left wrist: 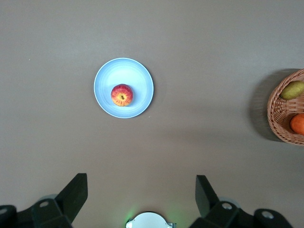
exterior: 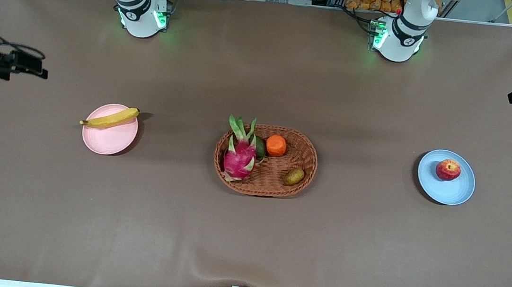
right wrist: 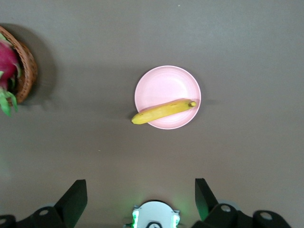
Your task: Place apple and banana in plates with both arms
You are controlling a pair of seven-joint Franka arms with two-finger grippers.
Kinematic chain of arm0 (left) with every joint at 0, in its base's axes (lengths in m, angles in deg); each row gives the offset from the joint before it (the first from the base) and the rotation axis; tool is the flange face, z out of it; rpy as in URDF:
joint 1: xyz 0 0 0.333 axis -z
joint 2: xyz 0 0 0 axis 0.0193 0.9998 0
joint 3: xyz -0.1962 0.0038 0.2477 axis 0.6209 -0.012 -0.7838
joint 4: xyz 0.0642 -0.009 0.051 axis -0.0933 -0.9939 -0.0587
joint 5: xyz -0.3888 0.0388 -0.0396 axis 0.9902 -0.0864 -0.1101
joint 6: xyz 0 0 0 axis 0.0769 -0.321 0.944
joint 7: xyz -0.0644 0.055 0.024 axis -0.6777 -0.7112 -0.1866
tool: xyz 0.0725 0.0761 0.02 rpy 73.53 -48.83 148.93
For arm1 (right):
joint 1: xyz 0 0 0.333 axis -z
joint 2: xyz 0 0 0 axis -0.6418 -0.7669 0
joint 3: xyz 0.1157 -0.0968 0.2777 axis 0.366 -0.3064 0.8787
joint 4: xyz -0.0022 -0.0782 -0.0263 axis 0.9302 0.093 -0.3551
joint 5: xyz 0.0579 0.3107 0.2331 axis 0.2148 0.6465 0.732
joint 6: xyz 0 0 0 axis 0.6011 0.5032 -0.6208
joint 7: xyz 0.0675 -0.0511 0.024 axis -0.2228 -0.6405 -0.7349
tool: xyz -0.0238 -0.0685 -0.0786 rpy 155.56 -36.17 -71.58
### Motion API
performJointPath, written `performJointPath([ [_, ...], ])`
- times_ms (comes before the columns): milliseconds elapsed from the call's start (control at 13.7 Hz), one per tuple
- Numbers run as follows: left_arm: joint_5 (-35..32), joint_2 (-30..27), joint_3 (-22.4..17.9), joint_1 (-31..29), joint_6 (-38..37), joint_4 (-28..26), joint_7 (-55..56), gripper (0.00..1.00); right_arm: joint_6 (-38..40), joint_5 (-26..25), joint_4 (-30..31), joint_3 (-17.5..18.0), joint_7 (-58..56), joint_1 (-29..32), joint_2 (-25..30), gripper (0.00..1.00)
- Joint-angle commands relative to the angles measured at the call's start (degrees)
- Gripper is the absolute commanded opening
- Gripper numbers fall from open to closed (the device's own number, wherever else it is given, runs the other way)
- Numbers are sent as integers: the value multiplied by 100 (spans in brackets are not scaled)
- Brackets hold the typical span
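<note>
- We are holding our left tool (left wrist: 137, 197) open, high over the apple (left wrist: 122, 95) sitting on the blue plate (left wrist: 140, 76).
- Our right tool (right wrist: 137, 199) is hanging open over the banana (right wrist: 164, 110), which is overhanging the pink plate's (right wrist: 166, 83) edge.

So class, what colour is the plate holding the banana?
Light pink plate, seen best in the right wrist view.

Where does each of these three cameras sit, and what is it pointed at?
Front view: high across the table, facing both arm bases; sees the basket between both plates.
Left wrist view: on the left arm's wrist, looking down at the apple on the blue plate; its open left gripper shows.
Right wrist view: looking down at the banana on the pink plate; open right gripper shows.
Shared: both wrist views catch the basket's edge.
</note>
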State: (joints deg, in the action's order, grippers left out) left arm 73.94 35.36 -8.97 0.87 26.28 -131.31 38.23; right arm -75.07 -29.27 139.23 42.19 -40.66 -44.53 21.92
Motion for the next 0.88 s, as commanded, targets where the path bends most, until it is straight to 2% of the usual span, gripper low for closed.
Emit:
performJointPath([
  [0, 41, 4, 3, -12, 32, 30, -113, 100, -6, -34, 310, -11, 547, -251, 315, 100],
  [219, 41, 4, 11, -12, 32, 30, -113, 100, -146, -43, 495, -11, 723, -366, 587, 100],
  [365, 41, 4, 11, -12, 32, 30, -113, 100, -251, -244, 705, -11, 724, -357, 824, 100],
  [584, 41, 4, 11, -21, 32, 30, -113, 100, -769, -551, 1338, -11, 724, -348, 1378, 100],
  [803, 41, 4, 11, -4, 32, 30, -113, 100, -1357, -614, 2172, -28, 715, -296, 1914, 100],
])
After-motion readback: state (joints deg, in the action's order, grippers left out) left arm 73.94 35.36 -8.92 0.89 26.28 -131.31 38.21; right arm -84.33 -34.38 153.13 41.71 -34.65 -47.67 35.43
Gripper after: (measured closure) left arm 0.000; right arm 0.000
